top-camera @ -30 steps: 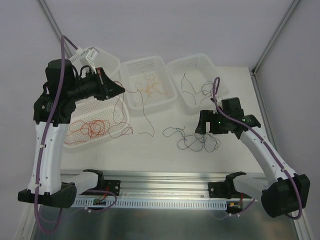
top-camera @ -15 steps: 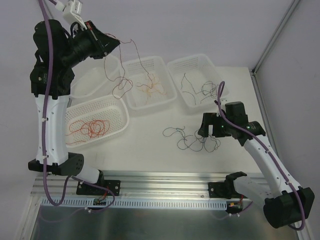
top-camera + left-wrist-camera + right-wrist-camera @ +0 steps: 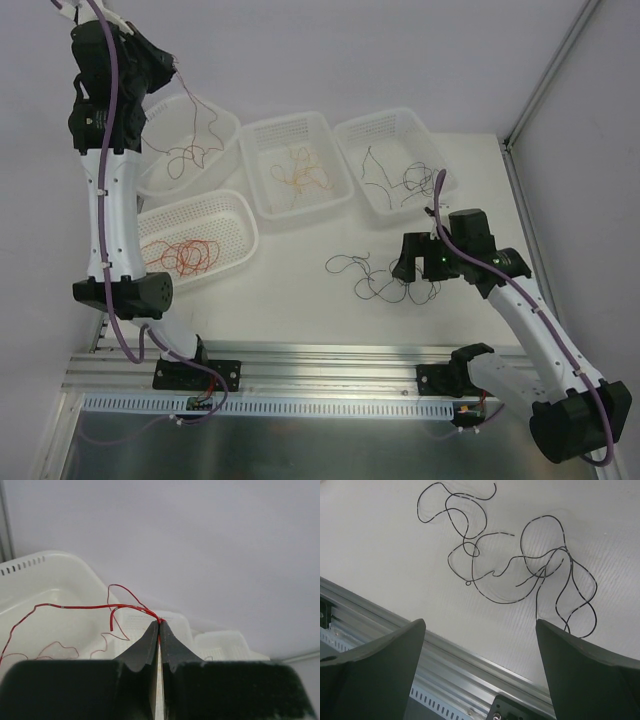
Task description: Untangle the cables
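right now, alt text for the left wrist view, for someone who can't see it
The left gripper has its two dark fingers shut on a thin red cable at their tips. The cable loops away to the left across a white basket, with a plain pale wall behind.

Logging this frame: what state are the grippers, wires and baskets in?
Left gripper: shut on the red wire, raised high.
Red wire: pinched at one point, hanging toward the back-left basket.
Right gripper: open, over the black wires.
Black wires: tangled, loose on the table.
Baskets: four, upright, wires in three.
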Robot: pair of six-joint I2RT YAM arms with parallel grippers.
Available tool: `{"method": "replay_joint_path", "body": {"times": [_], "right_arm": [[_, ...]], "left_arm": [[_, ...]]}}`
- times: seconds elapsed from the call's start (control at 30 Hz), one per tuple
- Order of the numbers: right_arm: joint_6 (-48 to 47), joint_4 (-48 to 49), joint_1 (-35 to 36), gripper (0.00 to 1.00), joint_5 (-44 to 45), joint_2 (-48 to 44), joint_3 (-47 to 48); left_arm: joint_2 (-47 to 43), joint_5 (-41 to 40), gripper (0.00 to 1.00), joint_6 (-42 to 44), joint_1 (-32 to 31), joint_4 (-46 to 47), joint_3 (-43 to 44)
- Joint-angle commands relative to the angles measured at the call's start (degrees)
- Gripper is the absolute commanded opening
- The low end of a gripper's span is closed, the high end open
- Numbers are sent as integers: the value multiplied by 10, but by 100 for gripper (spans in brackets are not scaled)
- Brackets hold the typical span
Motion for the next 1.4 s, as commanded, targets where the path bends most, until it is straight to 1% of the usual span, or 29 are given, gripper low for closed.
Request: {"method": "replay_joint_path", "body": {"times": [0.0,0.13,0.33,0.4,0.47,0.5,0.53,0.57,0.6,0.67,0.7,0.73,0.8,0.83,0.9,0.93,1.0,1.03,1.07,1.1,1.13,1.2,1.23,1.3,1.33,1.37], "right_arm": [[-9,1,9,97,-20,3,-2],[-11,4,12,97,-19,9,-7],[-10,6,16,97,-18,19,-12],[-10,4,16,97,-15,21,-14],[-10,2,17,97,-10,23,-14],[-10,0,18,97,-5,24,-13],[-9,-3,19,97,-2,24,-12],[-10,-4,21,97,0,23,-11],[-10,-7,21,97,5,20,-9],[-9,-10,21,97,11,18,-9],[-10,-10,22,97,13,16,-10],[-8,-10,23,97,17,13,-10],[-2,-11,24,97,28,11,-12],[1,-12,23,97,44,9,-12],[11,-16,23,97,60,7,-10],[15,-24,24,97,86,8,-7],[30,-33,24,97,130,10,-2],[30,-36,23,97,145,10,1],[50,-36,24,97,152,14,1],[58,-36,24,97,191,16,1],[76,-34,24,97,201,19,1],[92,-26,23,97,228,30,-1],[109,-24,23,97,237,35,-2],[117,-5,23,97,250,47,-8],[118,3,23,97,251,53,-11],[119,10,24,97,254,60,-14]], "left_arm": [[4,-39,0,-25,37,75,13],[27,-39,0,-34,66,102,0],[78,-25,0,-38,102,126,-55],[104,-14,4,-32,103,129,-71],[127,-2,11,-20,103,133,-89],[134,-1,25,-11,103,133,-92],[140,-2,32,-2,103,133,-94],[143,-1,42,9,104,133,-106],[140,-1,60,12,104,133,-113],[119,-2,80,22,104,133,-136],[108,-1,87,27,104,133,-143],[88,-1,98,33,104,133,-152],[63,-1,99,49,105,133,-184],[35,-1,99,53,104,132,-197],[5,19,99,63,104,130,-241],[-28,35,99,63,104,128,-276],[-66,54,99,64,103,127,-316],[-104,70,99,65,101,125,-359],[-125,79,99,64,99,125,-382],[-146,88,99,65,95,124,-405],[-184,97,99,69,91,119,-450],[-225,127,99,71,81,112,-494],[-264,139,99,78,72,111,-537],[-301,164,99,84,61,97,-578],[-339,171,99,89,50,92,-619],[-358,179,99,93,45,84,-640]]}}
